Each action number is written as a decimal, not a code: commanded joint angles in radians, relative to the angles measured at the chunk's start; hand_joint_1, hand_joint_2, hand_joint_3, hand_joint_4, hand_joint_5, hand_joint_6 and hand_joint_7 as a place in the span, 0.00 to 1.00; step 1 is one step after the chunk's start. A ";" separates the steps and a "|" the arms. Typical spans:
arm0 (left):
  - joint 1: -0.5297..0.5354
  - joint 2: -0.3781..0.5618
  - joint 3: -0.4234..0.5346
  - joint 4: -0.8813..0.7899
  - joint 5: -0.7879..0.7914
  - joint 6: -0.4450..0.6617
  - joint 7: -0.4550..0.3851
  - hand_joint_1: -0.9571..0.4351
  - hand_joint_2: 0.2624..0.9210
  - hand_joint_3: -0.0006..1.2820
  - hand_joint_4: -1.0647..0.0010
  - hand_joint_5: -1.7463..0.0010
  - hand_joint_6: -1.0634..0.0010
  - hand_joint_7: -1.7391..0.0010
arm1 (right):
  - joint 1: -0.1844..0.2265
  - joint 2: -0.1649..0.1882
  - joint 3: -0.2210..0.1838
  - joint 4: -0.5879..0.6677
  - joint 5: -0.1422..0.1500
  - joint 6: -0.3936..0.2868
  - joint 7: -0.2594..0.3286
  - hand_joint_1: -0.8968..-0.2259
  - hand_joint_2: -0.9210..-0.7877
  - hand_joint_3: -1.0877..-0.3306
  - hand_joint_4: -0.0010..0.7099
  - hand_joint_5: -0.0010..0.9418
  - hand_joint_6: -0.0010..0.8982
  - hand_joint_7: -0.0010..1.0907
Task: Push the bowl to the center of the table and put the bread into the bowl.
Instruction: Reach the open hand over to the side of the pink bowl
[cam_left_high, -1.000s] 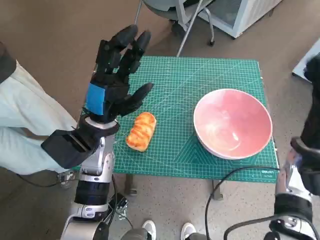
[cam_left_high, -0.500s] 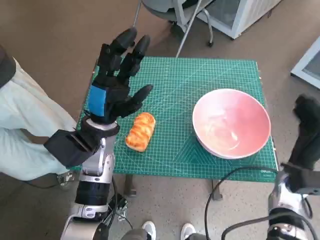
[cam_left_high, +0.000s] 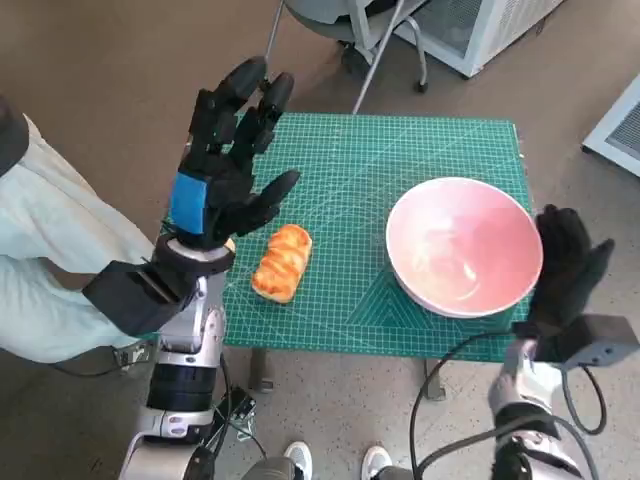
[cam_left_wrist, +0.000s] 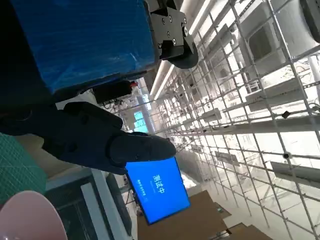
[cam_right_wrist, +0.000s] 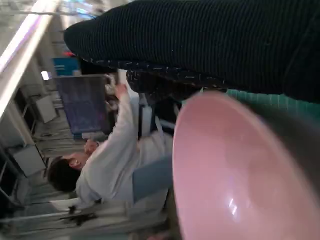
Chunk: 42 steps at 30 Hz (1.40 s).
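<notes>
The right hand (cam_left_high: 567, 270), fingers apart and holding nothing, stands just outside the bowl (cam_left_high: 465, 246) at the counter's (cam_left_high: 400, 150) right edge; the centre lies leftward.

A bare stretch of green gridded cutting-mat tabletop (cam_left_high: 400, 150) lies between the golden braided bread roll (cam_left_high: 282, 262) at 9 o'clock and the wide pink bowl (cam_left_high: 465, 246) at 3; the black-gloved right hand (cam_left_high: 565, 270) stands just beside the bowl's outer rim.
</notes>
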 joint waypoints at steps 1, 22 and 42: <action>0.022 0.024 0.009 -0.023 -0.002 0.003 -0.002 0.35 1.00 0.19 0.73 1.00 0.89 0.69 | -0.026 0.032 -0.009 0.033 0.009 0.055 -0.013 0.70 0.00 0.30 0.42 0.01 0.19 0.52; 0.105 0.081 0.028 -0.108 0.013 0.025 0.023 0.32 1.00 0.18 0.71 1.00 0.76 0.84 | -0.228 0.085 -0.036 0.063 0.012 0.221 -0.110 0.65 0.00 0.25 0.38 0.00 0.13 0.56; 0.188 0.124 0.029 -0.163 0.040 0.064 0.050 0.33 1.00 0.18 0.71 1.00 0.73 0.87 | -0.330 0.088 -0.034 0.072 -0.017 0.294 -0.096 0.61 0.00 0.45 0.36 0.01 0.12 0.72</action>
